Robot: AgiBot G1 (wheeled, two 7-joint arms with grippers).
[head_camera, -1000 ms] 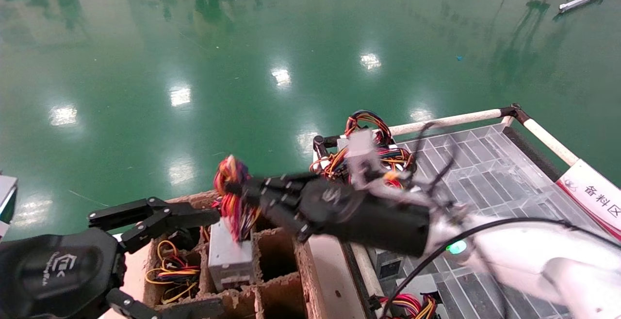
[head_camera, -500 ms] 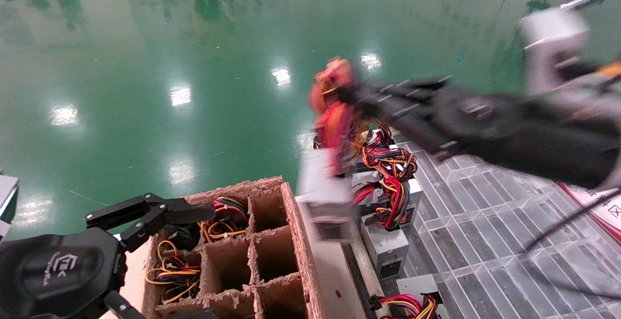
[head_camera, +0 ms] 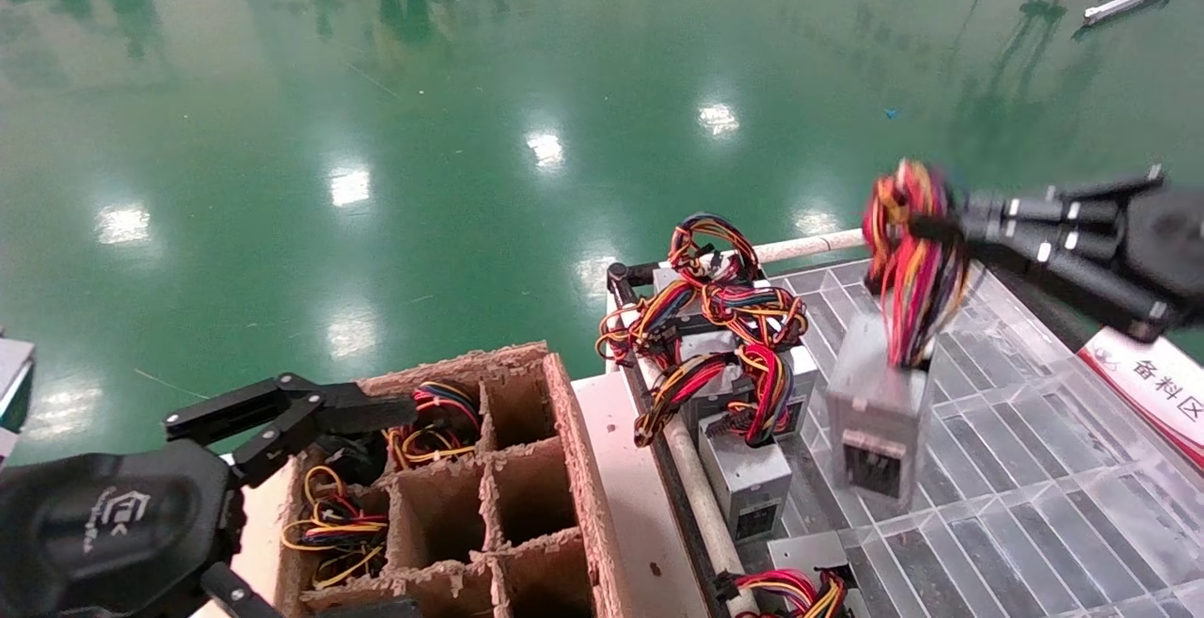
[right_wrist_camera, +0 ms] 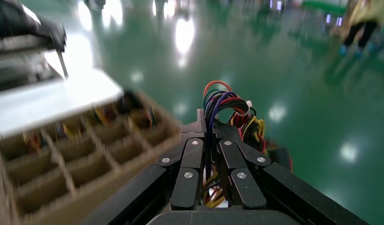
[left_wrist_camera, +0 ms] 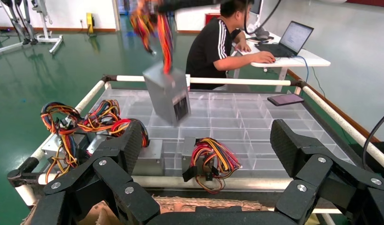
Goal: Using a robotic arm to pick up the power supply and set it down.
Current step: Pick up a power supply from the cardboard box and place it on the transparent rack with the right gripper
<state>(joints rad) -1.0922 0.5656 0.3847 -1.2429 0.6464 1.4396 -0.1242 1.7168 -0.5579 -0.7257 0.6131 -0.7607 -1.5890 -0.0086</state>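
My right gripper (head_camera: 941, 223) is shut on the red, yellow and black wire bundle (head_camera: 908, 261) of a grey power supply (head_camera: 875, 416). The box hangs tilted from its wires just above the clear grid tray (head_camera: 997, 383). From the left wrist view the same power supply (left_wrist_camera: 169, 93) hangs over the tray. In the right wrist view the fingers (right_wrist_camera: 192, 154) pinch the wires (right_wrist_camera: 227, 105), and the box itself is hidden. My left gripper (head_camera: 409, 510) stays open and empty at the lower left, over the cardboard box (head_camera: 564, 449).
Other power supplies (head_camera: 748, 477) with tangled wires (head_camera: 724, 317) lie at the tray's left end, another one (left_wrist_camera: 206, 161) near its front rail. The white tube rail (head_camera: 818, 244) frames the tray. The cardboard box has divided cells, some holding wires (head_camera: 334, 519). A person (left_wrist_camera: 218, 42) sits beyond.
My right gripper lifted the power supply out of a cardboard cell and swung it right, over the stacked units. It now hangs above the clear tray. The left arm has not moved.
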